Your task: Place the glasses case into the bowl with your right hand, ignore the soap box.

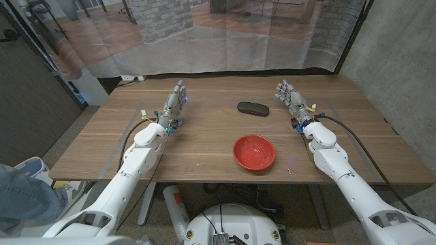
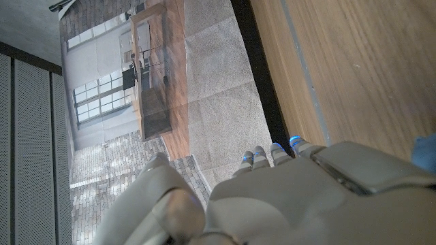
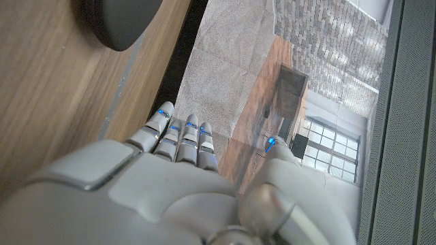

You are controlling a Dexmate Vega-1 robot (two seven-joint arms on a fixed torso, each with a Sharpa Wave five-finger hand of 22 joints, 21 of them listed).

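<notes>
The wooden table (image 1: 204,143) fills the middle of the head view, its far edge running along the upper third of the frame below a printed backdrop curtain (image 1: 225,34) and its near edge crossing the lower third. On its surface, faint tape lines (image 1: 146,103) mark a rectangle across most of the tabletop.

The left arm (image 1: 136,170) rises from the lower left corner, and the right arm (image 1: 340,170) from the lower right.

The red bowl (image 1: 254,151) sits just right of frame centre, closer to the near edge, with bare wood all round it. The left hand (image 1: 176,103) stands at upper left of the tabletop, fingers straight and close together, holding nothing; the right hand (image 1: 291,101) mirrors it at upper right, fingers likewise extended and empty.

The dark glasses case (image 1: 253,108) lies above the bowl, near the far edge, to the left of the right hand and apart from it, with nothing standing between them. In the right wrist view its rounded end (image 3: 122,24) shows at the upper left, on the wood beyond the fingertips (image 3: 182,133).

A person's blue-clad leg (image 1: 24,187) shows at the lower left edge, beside the table.
</notes>
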